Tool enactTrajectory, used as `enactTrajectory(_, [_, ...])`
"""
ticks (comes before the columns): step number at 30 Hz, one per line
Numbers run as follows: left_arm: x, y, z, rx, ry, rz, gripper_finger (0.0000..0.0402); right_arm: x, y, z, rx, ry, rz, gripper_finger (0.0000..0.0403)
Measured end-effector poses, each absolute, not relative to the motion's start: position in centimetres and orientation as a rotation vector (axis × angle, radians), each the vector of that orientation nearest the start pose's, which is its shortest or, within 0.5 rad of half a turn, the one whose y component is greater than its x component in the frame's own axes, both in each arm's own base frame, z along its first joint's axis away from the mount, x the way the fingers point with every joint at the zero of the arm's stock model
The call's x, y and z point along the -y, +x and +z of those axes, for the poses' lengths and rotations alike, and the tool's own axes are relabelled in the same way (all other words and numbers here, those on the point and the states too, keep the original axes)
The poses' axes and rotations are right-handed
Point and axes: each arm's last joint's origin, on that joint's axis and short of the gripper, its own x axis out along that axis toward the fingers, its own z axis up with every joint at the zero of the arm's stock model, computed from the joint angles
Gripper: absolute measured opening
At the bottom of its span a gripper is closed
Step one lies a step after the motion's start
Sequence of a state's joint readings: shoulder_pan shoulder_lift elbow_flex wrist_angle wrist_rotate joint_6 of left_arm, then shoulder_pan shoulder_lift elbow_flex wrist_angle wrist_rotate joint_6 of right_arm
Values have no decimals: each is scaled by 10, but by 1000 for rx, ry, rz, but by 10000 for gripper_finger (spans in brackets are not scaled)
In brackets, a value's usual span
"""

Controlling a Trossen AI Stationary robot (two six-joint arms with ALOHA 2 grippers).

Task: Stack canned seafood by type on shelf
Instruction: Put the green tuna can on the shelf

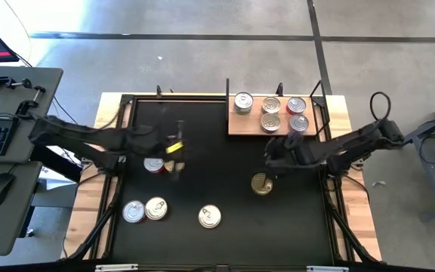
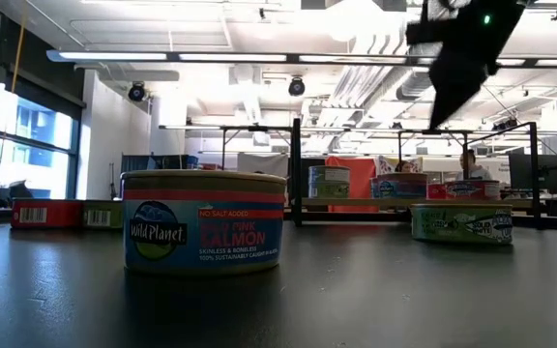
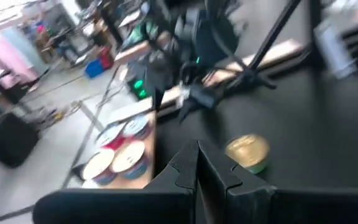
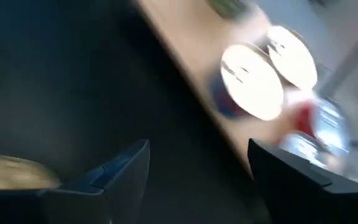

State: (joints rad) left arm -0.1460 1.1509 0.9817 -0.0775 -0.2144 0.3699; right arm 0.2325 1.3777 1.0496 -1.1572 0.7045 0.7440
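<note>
Tins like the gold-lidded can (image 1: pixel 261 183) look rigid, dense and slick-sided, best pinched across the round wall. It sits on the mat just below the right gripper (image 1: pixel 272 160), whose fingers stand apart and empty. 5 cans crowd the shelf (image 1: pixel 240 125) just beyond. The left gripper (image 1: pixel 177 146) is closed, beside a red-sided can (image 1: pixel 154 165).

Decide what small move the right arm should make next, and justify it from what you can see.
Probably lower the right tool onto the gold-lidded can and close. Its fingers are spread with nothing between them, that can sits on the black mat just beside it, and the wooden shelf already holding five cans lies close by. The left tool is shut.
</note>
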Motion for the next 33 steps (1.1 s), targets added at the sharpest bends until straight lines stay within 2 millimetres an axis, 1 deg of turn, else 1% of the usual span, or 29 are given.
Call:
enactTrajectory(4, [48,222,357,-202,211,-41,0,-62,245,250,-908,-28,-700,263])
enactTrajectory(6, [54,210,359,-220,115,-68,0,-75,254,248,-832,-58,-654,263])
enactTrajectory(8, [58,202,357,-269,39,-84,0,-85,264,244,-775,-98,-624,263])
enactTrajectory(10, [62,197,350,-348,-30,-72,0,-93,275,237,-746,-135,-587,263])
enactTrajectory(12, [64,195,340,-440,-81,-23,0,-97,288,229,-741,-171,-541,263])
enactTrajectory(14, [66,194,328,-543,-114,63,0,-100,301,218,-755,-212,-468,263])
enactTrajectory(16, [67,193,314,-648,-136,169,0,-99,314,208,-735,-227,-445,263])
enactTrajectory(18, [66,193,302,-716,-184,304,0,-95,328,208,-651,-207,-456,263])
enactTrajectory(20, [64,194,294,-750,-200,415,1,-89,337,215,-577,-200,-459,263])
enactTrajectory(23, [62,200,284,-789,-164,496,1,-79,335,225,-562,-203,-476,263])
enactTrajectory(27, [62,212,272,-852,-67,495,1,-76,315,242,-601,-158,-493,263])
enactTrajectory(30, [62,221,262,-883,-33,532,2,-79,297,247,-655,-94,-515,263])
enactTrajectory(33, [62,230,250,-936,-6,548,13,-87,283,247,-695,-48,-522,263])
